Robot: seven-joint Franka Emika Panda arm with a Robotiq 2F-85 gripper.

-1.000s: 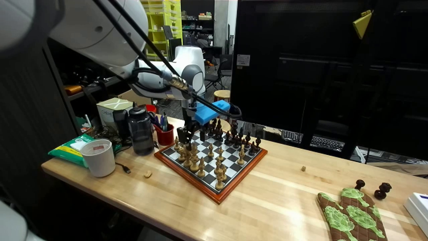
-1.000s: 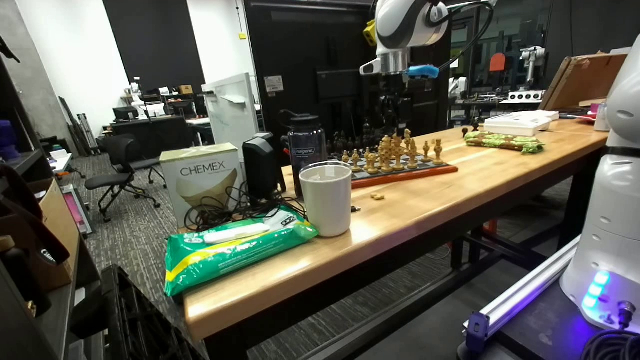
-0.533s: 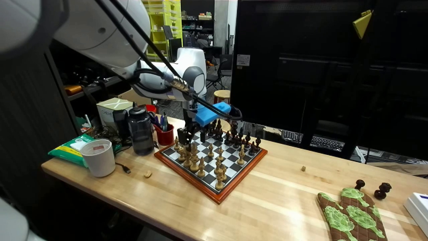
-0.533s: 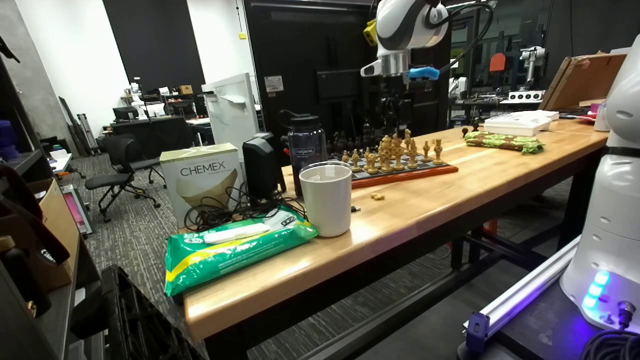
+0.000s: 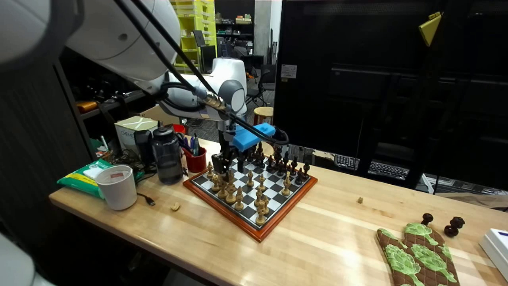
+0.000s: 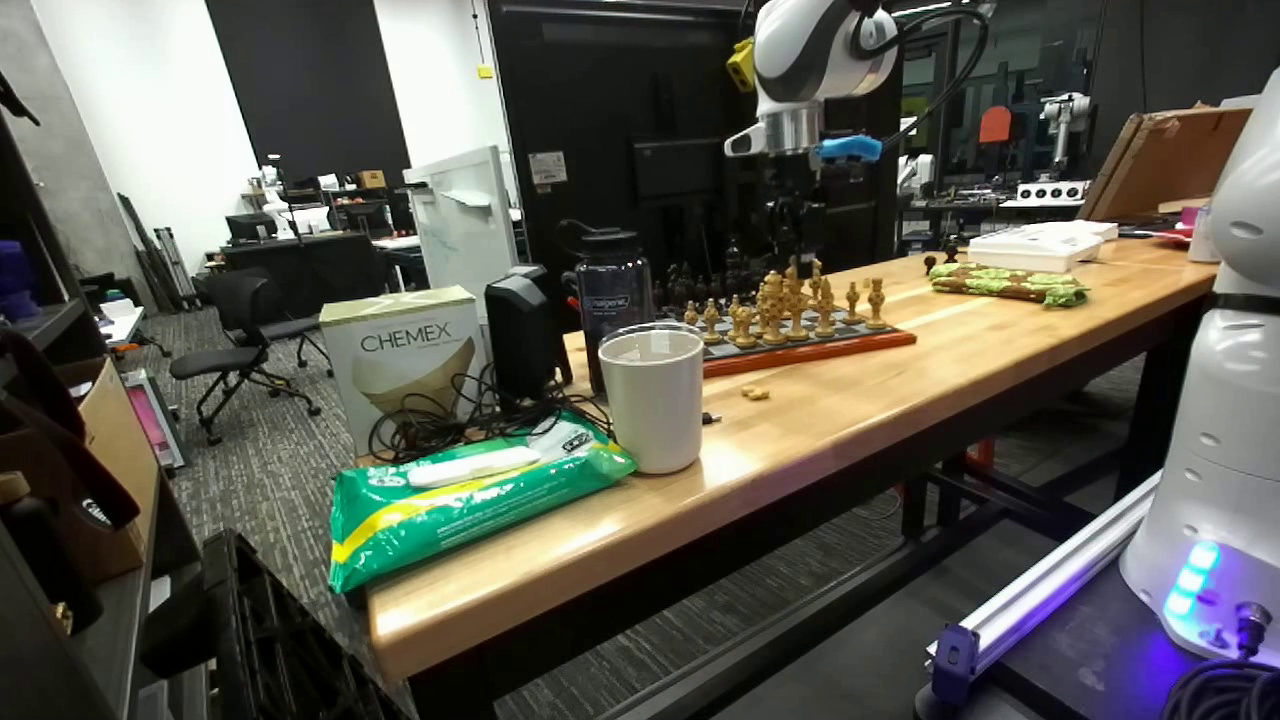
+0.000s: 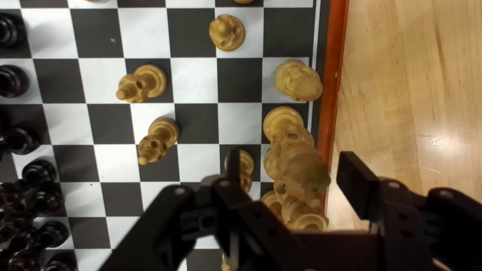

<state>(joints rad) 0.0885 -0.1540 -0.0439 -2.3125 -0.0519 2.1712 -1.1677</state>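
My gripper (image 7: 295, 175) points down over the chessboard (image 7: 333, 75) and stands open. Between its fingers rises a tall light wooden chess piece (image 7: 301, 165), with a gap to the pad on either side. Another light piece (image 7: 307, 216) stands close behind it, partly hidden by the gripper. The left finger overlaps a smaller light piece (image 7: 246, 162). In both exterior views the gripper (image 5: 233, 169) hangs low over the cluster of light pieces (image 6: 790, 305). Dark pieces (image 7: 11, 81) crowd the opposite side of the board.
Near the board stand a water bottle (image 5: 166, 157), a red pen cup (image 5: 196, 161) and a white cup (image 5: 117, 188). A small light piece (image 5: 175, 206) lies on the tabletop. Farther right are an oven mitt (image 5: 416, 254) and two dark pieces (image 5: 453, 226).
The arm and gripper have shifted slightly rightward and a little lower over the light pieces, in both exterior views. The chess pieces look unmoved.
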